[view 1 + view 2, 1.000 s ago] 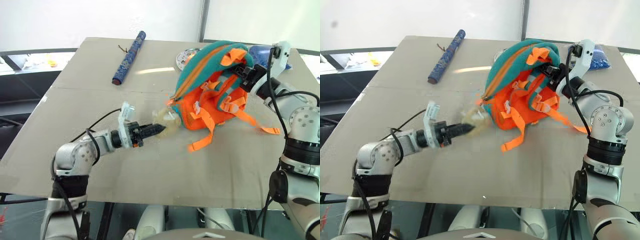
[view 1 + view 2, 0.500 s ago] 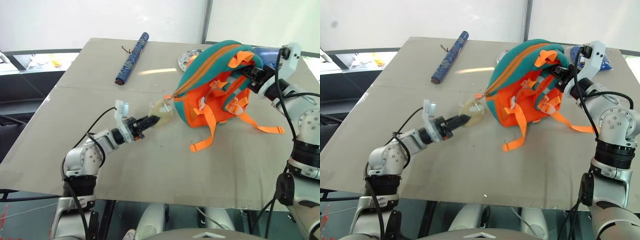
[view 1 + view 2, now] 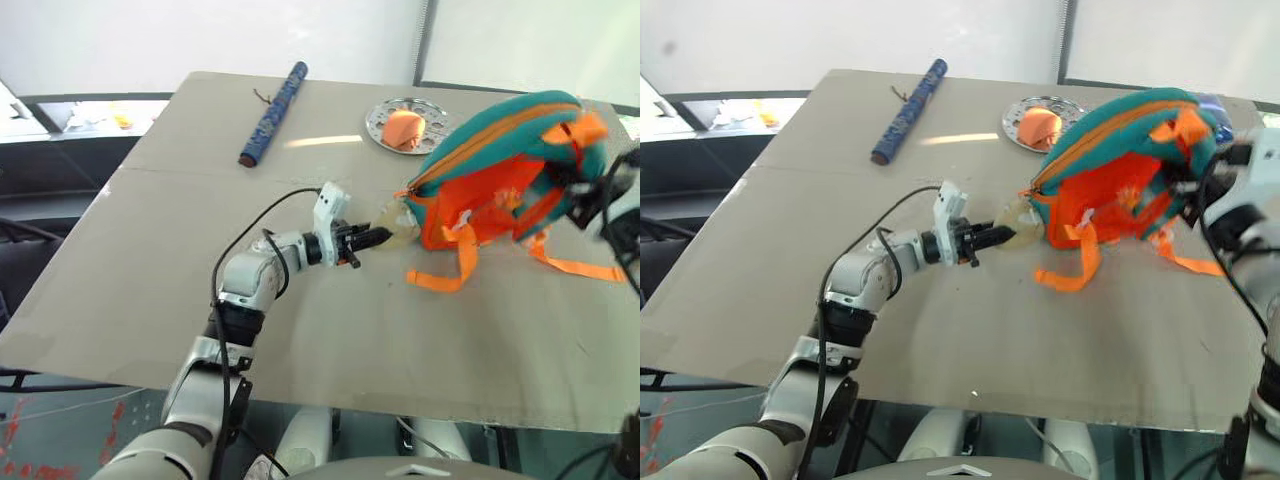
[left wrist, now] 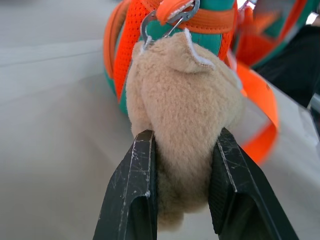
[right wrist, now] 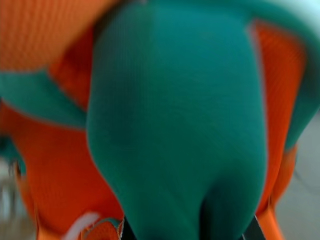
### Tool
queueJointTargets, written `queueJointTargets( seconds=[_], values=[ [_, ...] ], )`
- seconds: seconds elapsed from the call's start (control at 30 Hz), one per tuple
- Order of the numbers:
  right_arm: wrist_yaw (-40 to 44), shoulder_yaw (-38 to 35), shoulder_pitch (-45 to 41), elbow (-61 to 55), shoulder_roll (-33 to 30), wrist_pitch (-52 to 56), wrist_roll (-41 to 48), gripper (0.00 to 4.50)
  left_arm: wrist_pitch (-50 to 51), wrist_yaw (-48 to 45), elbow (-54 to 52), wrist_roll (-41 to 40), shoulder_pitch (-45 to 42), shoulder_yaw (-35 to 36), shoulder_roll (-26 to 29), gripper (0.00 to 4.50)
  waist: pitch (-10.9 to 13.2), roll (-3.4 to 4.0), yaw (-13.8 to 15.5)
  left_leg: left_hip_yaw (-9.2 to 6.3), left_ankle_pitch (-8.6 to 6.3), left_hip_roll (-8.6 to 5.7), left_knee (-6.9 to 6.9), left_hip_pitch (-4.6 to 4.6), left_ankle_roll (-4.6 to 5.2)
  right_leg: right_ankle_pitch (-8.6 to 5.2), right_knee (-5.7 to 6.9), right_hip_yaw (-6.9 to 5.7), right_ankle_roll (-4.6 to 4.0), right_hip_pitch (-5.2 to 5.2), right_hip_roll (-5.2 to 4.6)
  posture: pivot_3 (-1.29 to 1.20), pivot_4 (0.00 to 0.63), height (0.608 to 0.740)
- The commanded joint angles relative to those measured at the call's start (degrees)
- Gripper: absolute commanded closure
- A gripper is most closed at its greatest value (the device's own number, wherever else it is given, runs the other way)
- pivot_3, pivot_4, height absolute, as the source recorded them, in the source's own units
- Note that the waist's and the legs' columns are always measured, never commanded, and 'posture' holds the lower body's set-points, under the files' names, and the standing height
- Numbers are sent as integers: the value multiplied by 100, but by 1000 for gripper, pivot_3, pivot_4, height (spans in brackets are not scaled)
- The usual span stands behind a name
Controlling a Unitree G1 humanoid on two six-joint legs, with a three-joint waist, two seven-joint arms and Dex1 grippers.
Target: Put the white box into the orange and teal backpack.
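The left arm is stretched across the surface (image 3: 150,260) toward the robot's right, forearm nearly level, with the left tool (image 3: 383,237) pointing sideways at the orange and teal backpack (image 3: 500,170). In the left wrist view its two black fingers (image 4: 132,195) are seen pinching the beige plush toy (image 4: 182,120), which is clipped to an orange loop at the backpack's near corner. The backpack is thus found directly beyond this tool's tips, tilted up off the surface, its orange straps (image 3: 450,270) trailing down.

The right tool (image 3: 1200,185) is pressed together on the teal fabric at the backpack's upper far side; the bag is held up between the two tools.

Beyond the left tool, a metal plate (image 3: 385,118) with an orange item and a blue roll (image 3: 272,113) are seen lying well apart.
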Motion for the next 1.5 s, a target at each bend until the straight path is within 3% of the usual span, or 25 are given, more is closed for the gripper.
queueJointTargets(
  seconds=[0.03,0.1,0.27,0.3,0.53,0.63,0.73,0.87,0.97,1.07,1.13,1.5],
  values=[
    [197,276,382,-257,-262,-363,-700,3773,-254,-273,-187,132,46,-97,-11,3327,0,0,-35,-2,0,0,1,2,0,0,-2,0,0,0,1,0,150,733],
    [325,264,468,-247,-261,-570,-840,3025,-245,-242,-209,107,79,38,-1,2506,0,-1,-35,1,-2,0,9,11,4,0,-3,4,0,4,2,0,150,733],
    [762,119,559,-596,-469,-633,-800,528,-88,-227,-667,-83,282,376,199,5,0,-1,-33,-9,-12,0,15,14,21,0,3,6,0,6,5,0,150,733],
    [907,61,654,-698,-541,-593,-711,15,-68,-244,-786,-92,352,419,274,0,0,-1,-32,-14,-1,2,14,13,2,-1,1,6,1,4,5,0,150,733],
    [2039,-938,2071,-1197,-872,-635,-388,15,-330,-92,-1709,1,1062,840,812,0,1,-2,48,-27,-5,0,4,2,6,-5,-5,4,7,5,2,0,150,733],
    [2950,-1316,2821,-1582,-812,-900,-23,15,-658,-50,-2280,-60,1888,1254,1072,0,0,-1,69,-26,-6,0,7,10,7,-5,-13,11,8,5,1,0,150,733],
    [3339,-1058,3450,-1552,-810,-1495,-779,15,-734,29,-2929,-144,2950,1692,1327,0,-2,-3,41,-19,-19,19,3,26,28,-6,-6,19,7,8,10,0,150,733],
    [3641,-1251,4052,-1231,-774,-1866,-1291,15,-660,78,-3397,-286,3829,2248,1639,0,-4,-13,111,-17,-20,19,10,30,28,-6,-4,20,6,15,10,0,150,733],
    [3471,-1392,3990,-986,-713,-2064,-1566,15,-620,38,-3567,-393,4325,2613,1874,0,-10,-19,134,-18,-21,21,11,35,29,-9,-5,19,4,22,9,0,150,733],
    [3149,-1276,3410,-897,-629,-1780,-1198,15,-558,107,-3624,-493,4359,2653,1916,0,-11,-21,116,-11,-20,19,12,40,28,-12,-7,23,-3,25,8,0,150,733],
    [3064,-1154,3348,-866,-744,-1641,-1429,15,-494,135,-3662,-557,4320,2649,1922,0,-11,-22,117,-9,-20,19,12,44,28,-12,-5,25,-2,25,9,0,150,733],
    [3862,-1608,4180,-1146,-687,-1680,-1110,15,-417,-15,-3682,-839,4877,3185,2236,0,-13,-23,99,-8,-24,20,3,39,30,-12,-12,24,0,21,9,0,150,733]
  ],
)
